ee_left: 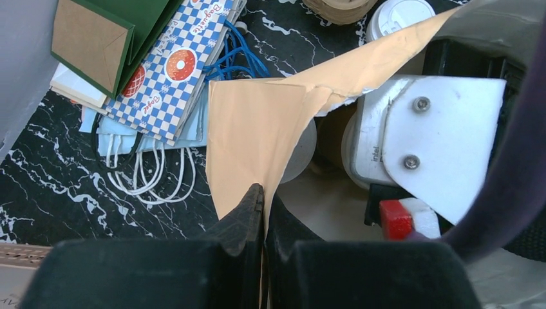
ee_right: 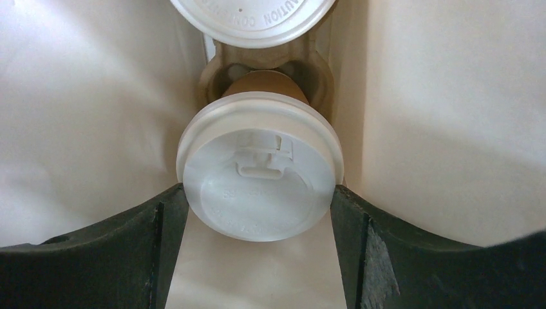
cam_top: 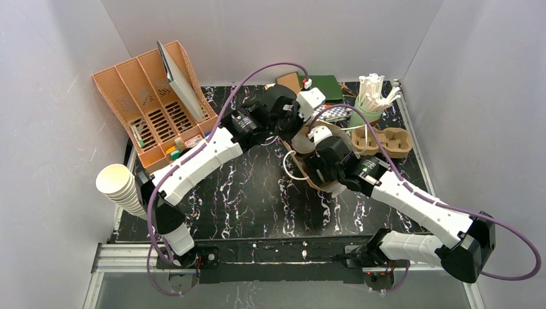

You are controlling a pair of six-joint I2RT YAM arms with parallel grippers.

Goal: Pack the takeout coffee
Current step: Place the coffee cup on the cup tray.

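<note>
Inside the bag, right fingers [ee_right: 161, 225]: spread wide, one on each side of the near cup's lid and seemingly touching its rim. I read this as a hold on the cup rather than a clear gap.
Near cup [ee_right: 261, 177]: tan-brown paper wall under a round white lid with its sip tab facing up. It is held tilted above a well of the pulp carrier [ee_right: 216, 71], still being lowered in.
Far lid [ee_right: 251, 16]: a second white lid just beyond, over the same carrier; its cup is hidden.
Bag [ee_left: 257, 129]: tan paper, standing on the worktop [cam_top: 257, 199] between the two arms, mouth held open.
Left fingers [ee_left: 256, 206]: pressed together, pinching the bag's rim.
Past the rim: another white lid [ee_left: 402, 16]; I cannot tell whether it tops a cup waiting to go in.
Far right of the worktop: a spare carrier [cam_top: 386, 141].
Progress: judged well along, with at least two lidded coffees in the bag. What looks left is to seat the near cup, let go of it, lift the arm clear and release the rim.
</note>
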